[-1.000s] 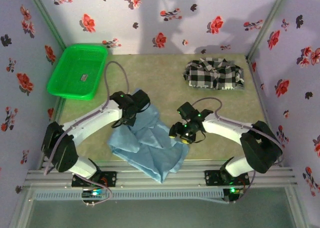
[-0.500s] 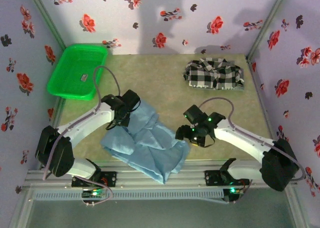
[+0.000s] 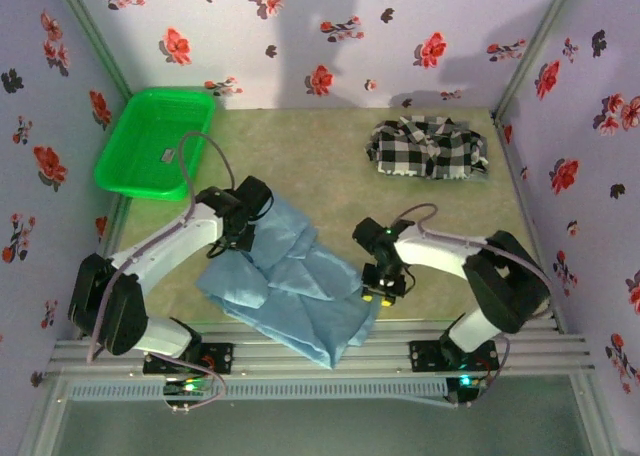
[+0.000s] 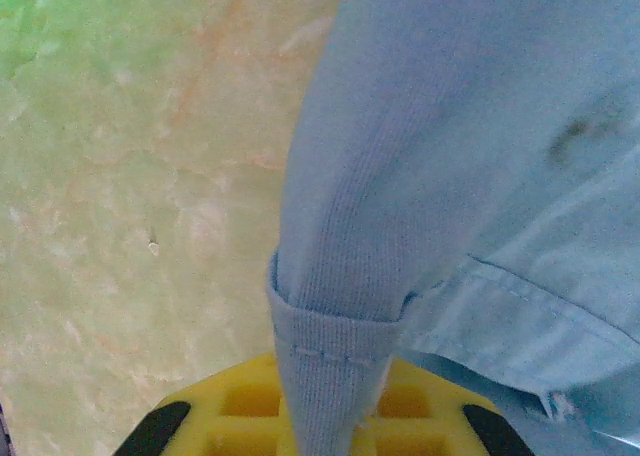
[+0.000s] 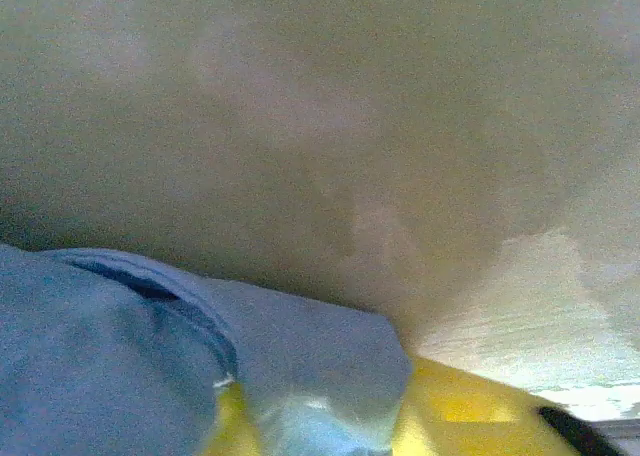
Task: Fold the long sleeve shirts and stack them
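The light blue shirt (image 3: 290, 281) lies rumpled near the table's front edge, one corner hanging over it. My left gripper (image 3: 241, 242) is at the shirt's far left corner, shut on a hemmed fold of the blue cloth (image 4: 450, 156), which runs down between the yellow jaws (image 4: 325, 416). My right gripper (image 3: 378, 288) is pressed low at the shirt's right edge, with a blue corner (image 5: 300, 356) between its yellow jaws (image 5: 330, 421). The black-and-white checked shirt (image 3: 428, 148) lies bunched at the far right, away from both grippers.
A green plastic basket (image 3: 155, 141) stands at the far left, close to the side wall. Flowered walls close in three sides. A metal rail (image 3: 320, 356) runs along the front edge. Bare green tabletop (image 3: 300, 156) stretches between the basket and the checked shirt.
My right gripper dropped to the blue shirt's right edge and is closing on the cloth. The left gripper drew its corner slightly left, spreading the shirt.
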You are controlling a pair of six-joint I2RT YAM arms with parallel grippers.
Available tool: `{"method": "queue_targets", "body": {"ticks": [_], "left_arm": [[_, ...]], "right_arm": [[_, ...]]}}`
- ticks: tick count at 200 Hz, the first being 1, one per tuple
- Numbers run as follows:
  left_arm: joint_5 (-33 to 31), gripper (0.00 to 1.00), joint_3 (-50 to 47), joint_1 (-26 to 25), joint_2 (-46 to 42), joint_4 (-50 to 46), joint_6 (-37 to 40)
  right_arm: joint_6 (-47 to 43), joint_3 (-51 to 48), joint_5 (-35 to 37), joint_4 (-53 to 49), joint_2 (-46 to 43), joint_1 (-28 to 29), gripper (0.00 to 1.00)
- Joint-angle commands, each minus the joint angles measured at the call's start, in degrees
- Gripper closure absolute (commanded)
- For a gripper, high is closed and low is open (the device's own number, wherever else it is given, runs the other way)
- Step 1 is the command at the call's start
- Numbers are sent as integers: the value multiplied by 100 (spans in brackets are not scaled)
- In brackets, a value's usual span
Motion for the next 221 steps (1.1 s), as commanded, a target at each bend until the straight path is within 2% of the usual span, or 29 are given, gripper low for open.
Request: {"method": "queue_targets", "body": {"ticks": [1,17,41,66,81,88,100,115,140,180,206,221], "left_arm": [[-69,97,-16,160,-155,-75,175],[-57,97,12,238,-161,-43,222],[80,97,107,264,6,55,226],[194,98,164,239,249,205,83],[150,98,249,238,402,212,-20],[153,98,313,230,477,197,-39],[131,98,446,207,611,136,-57],[97,98,607,171,759,22,-119],[118,98,478,167,724,43,-398],[82,98,160,218,683,20,-502],[131,97,-13,349,651,21,-624],[165,97,-106,401,657,-5,-780]], "right_arm": [[-464,640,424,1277,508,-384,82],[-844,1252,610,1053,767,-835,87],[-1447,2426,597,683,1336,-1331,88],[-1898,3523,238,325,2094,-1530,88],[-1992,3819,95,218,2382,-1550,85],[-1990,3826,5,257,2423,-1550,80],[-1940,3741,-80,361,2359,-1546,64],[-1931,3560,47,454,2114,-1557,52],[-2068,3388,506,354,1594,-1720,42],[-2248,3149,250,-1,1025,-1885,32],[-2015,2449,-106,1,516,-1631,27],[-1660,1849,-161,91,213,-1188,27]]}}
